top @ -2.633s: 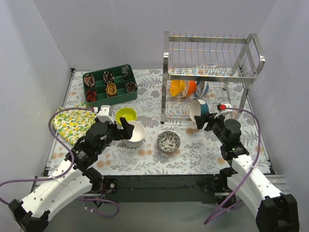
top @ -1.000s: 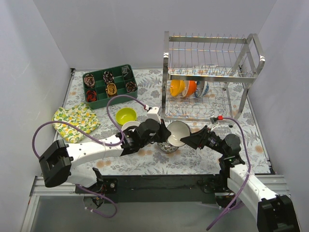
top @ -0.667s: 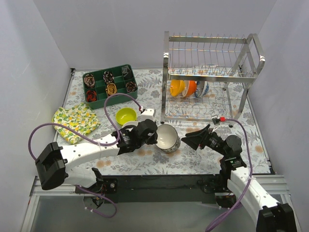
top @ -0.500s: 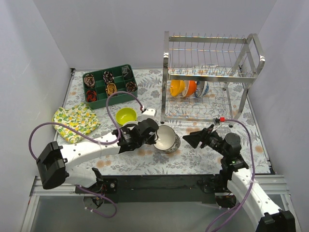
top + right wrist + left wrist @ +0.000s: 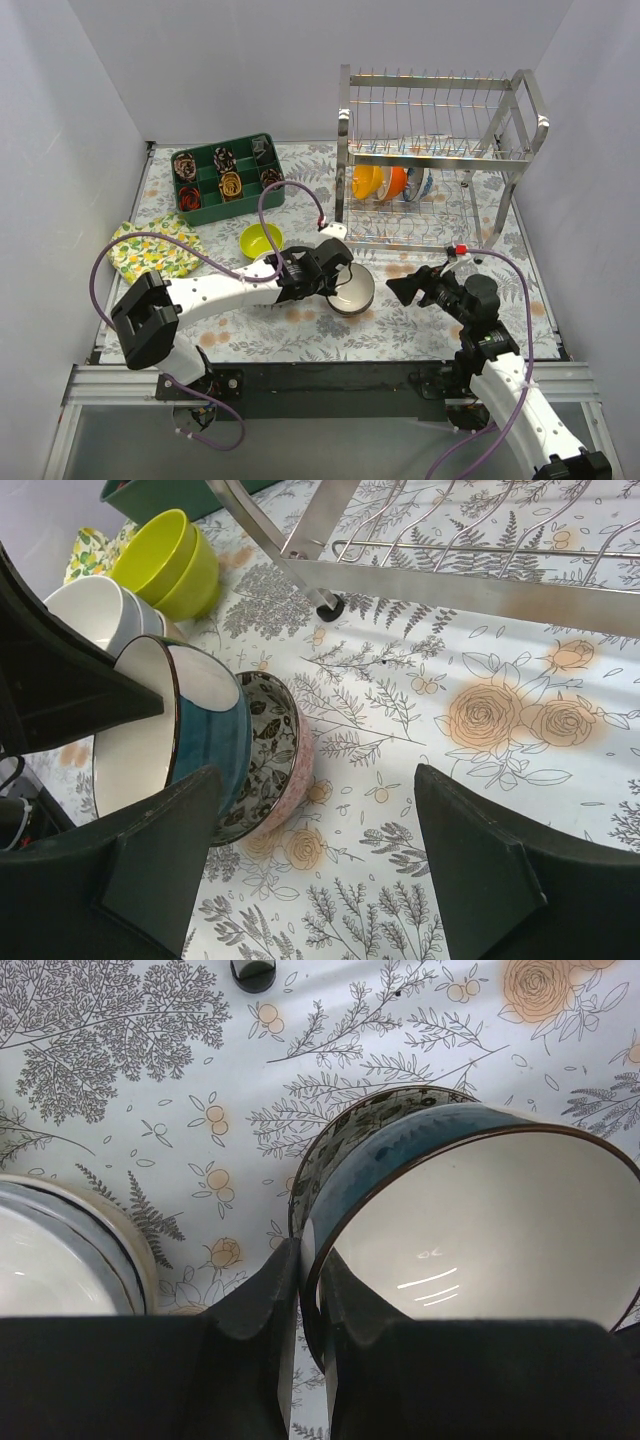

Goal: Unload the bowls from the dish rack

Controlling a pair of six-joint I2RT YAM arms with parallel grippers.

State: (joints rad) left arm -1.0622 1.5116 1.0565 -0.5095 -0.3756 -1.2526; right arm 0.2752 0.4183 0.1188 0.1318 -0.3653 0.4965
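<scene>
Lowered to stack, the blue bowl [image 5: 450, 1160] tilts into the floral bowl [image 5: 340, 1150]; my left gripper [image 5: 308, 1260] pinches its rim, right gripper [image 5: 318, 780] spread empty

I count 3 bowls [image 5: 395, 182] in dish rack [image 5: 343, 130] | 2 lime-green bowls [image 5: 170, 560] | 1 blue bowl [image 5: 215, 730] | 1 floral bowl [image 5: 270, 740] | white stack [image 5: 90, 605] unclear | 1 tray [image 5: 232, 204]

left gripper [image 5: 308, 1290] clamping blue bowl [image 5: 480, 1230] rim — inside floral bowl [image 5: 350, 1138], white bowl [image 5: 45, 1255] left

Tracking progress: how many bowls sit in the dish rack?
3, on the dish rack's lower tier: yellow bowl, orange bowl, blue-patterned bowl. Others may be hidden.
</scene>
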